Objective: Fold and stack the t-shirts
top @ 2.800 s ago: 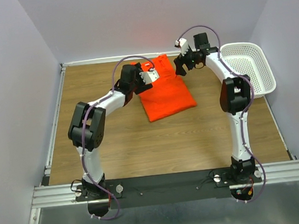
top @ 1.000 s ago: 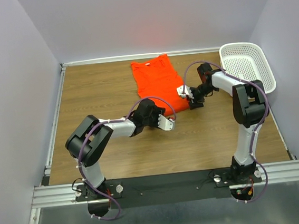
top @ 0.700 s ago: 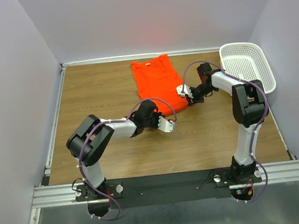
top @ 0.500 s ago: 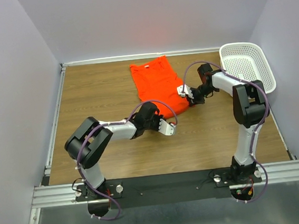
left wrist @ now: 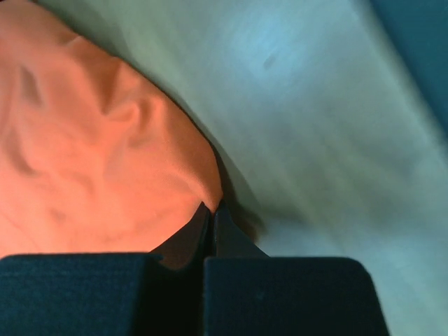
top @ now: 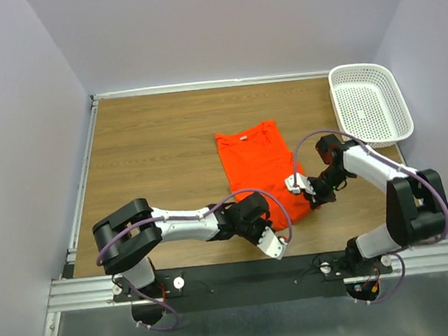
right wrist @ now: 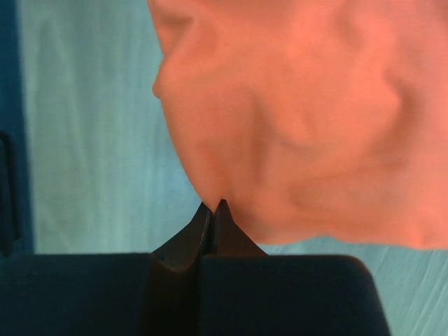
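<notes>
Since earlier, orange-red soft t-shirt (top: 257, 163) dragged nearer on wooden counter (top: 150, 143). The left fingers (left wrist: 231, 241) and right fingers (right wrist: 231, 239) pinch its near corners, arms drawn low.

I am seeing the bright orange-red t-shirt of soft cloth (top: 255, 161) looking matt and gently rumpled, while the brown wood-grain table top (top: 150, 143) is showing smooth with a dull sheen. The white perforated plastic basket (top: 368, 102) is looking slightly glossy, the ridged silver metal rail (top: 77, 293) brushed.
</notes>
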`<state>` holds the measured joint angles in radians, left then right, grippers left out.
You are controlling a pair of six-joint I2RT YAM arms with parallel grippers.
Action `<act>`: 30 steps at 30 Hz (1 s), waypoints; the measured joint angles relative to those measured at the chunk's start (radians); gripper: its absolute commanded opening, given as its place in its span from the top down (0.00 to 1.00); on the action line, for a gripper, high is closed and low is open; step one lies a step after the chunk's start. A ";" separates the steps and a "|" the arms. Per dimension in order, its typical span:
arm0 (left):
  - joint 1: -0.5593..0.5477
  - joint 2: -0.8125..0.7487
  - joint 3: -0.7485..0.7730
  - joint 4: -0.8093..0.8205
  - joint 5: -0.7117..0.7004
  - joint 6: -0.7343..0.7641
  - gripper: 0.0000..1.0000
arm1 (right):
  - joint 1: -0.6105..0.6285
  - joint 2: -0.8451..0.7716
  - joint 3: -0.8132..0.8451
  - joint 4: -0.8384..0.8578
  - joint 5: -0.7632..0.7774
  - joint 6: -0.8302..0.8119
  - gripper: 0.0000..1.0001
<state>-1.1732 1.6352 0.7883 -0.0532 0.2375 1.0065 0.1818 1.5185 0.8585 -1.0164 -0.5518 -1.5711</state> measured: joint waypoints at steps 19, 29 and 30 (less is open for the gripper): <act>0.373 -0.116 0.040 0.083 0.018 -0.013 1.00 | -0.014 0.396 0.746 -0.090 -0.068 0.240 0.99; 0.678 0.163 0.363 0.301 0.003 0.021 1.00 | -0.015 0.928 1.513 0.103 -0.137 0.636 0.99; 0.690 0.207 0.392 0.311 -0.009 0.021 1.00 | -0.012 0.948 1.521 0.135 -0.136 0.666 0.99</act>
<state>-0.4831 1.8420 1.1801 0.2577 0.2287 1.0279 0.1699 2.4668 2.3795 -0.8814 -0.6876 -0.9054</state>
